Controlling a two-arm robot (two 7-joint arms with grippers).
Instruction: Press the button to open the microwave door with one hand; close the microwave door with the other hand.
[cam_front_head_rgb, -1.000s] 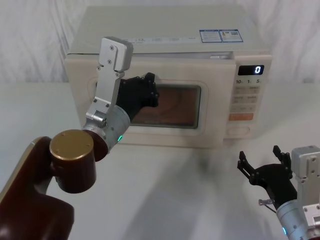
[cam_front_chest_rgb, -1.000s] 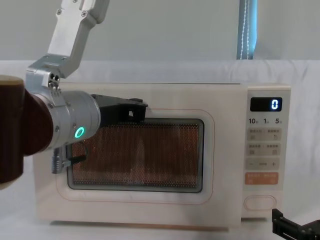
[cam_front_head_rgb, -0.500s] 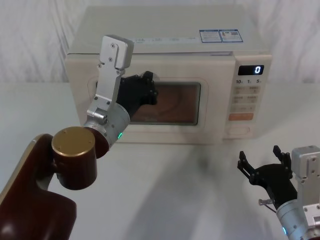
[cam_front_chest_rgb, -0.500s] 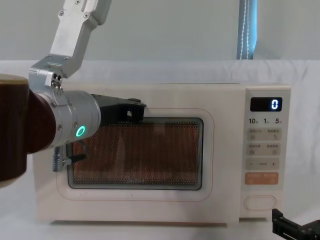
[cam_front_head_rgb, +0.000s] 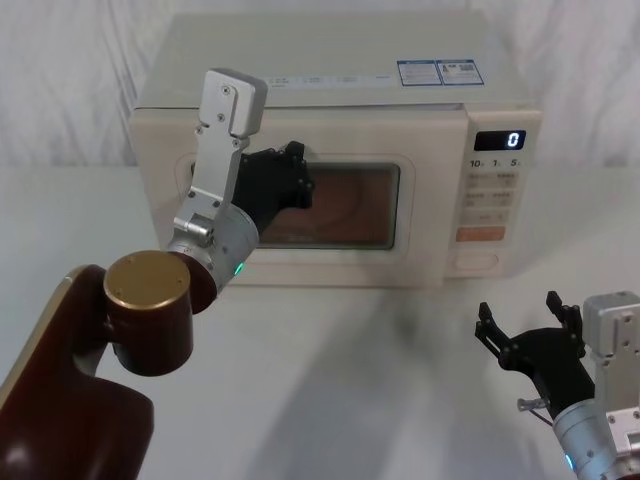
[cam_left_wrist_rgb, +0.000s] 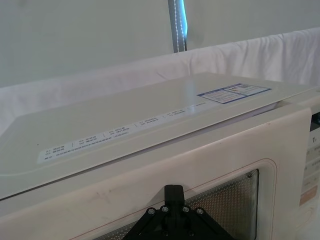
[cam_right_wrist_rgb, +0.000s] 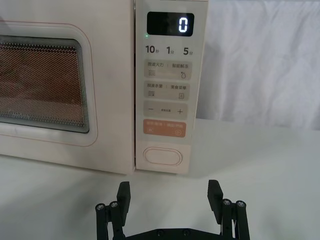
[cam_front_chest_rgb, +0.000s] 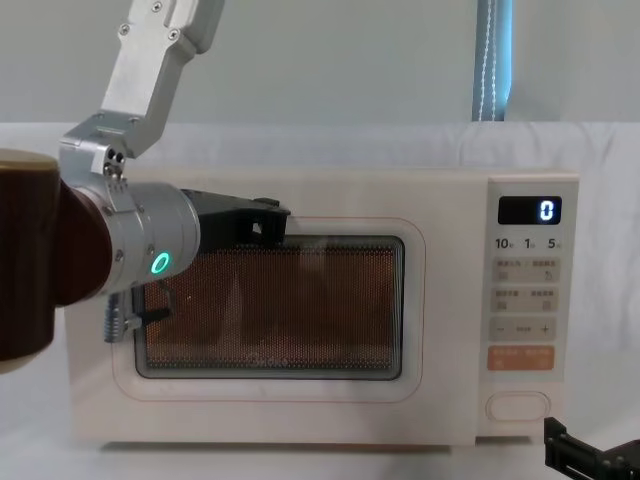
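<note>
black left gripper (cam_front_head_rgb: 292, 178) presses against the upper left of the microwave door (cam_front_head_rgb: 340, 212); whether its fingers are spread, i cannot tell. door sits slightly ajar from the cream body. right gripper (cam_right_wrist_rgb: 170, 196) hangs wide open and empty, low before the button (cam_right_wrist_rgb: 162, 157).

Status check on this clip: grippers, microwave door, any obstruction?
Left gripper against microwave door. Right gripper open, low before the button. Door looks slightly ajar. Nothing in the way.
</note>
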